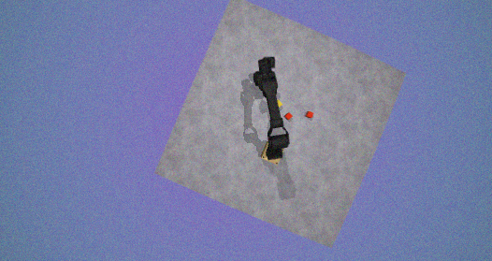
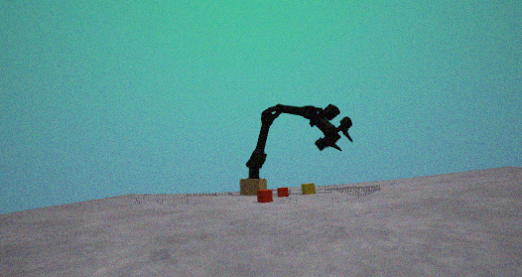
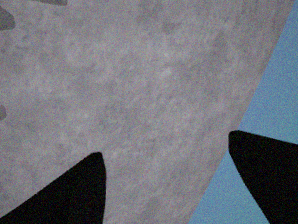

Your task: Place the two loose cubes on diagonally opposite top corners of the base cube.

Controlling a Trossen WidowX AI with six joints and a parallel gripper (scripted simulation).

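The yellow cube sits on the grey floor, partly hidden under the arm in the top view. One red cube rests on the floor close to it. The other red cube rests farther out, nearer to the exterior view. The red cubes stand apart from each other and from the yellow one. My gripper is open and empty, high above the floor and tilted downward, beyond the yellow cube. No cube shows in the wrist view.
The arm stands on a tan block and reaches over past the yellow cube. The grey floor slab ends in a straight edge, which crosses the right side of the wrist view. Shadows of the arm lie on it.
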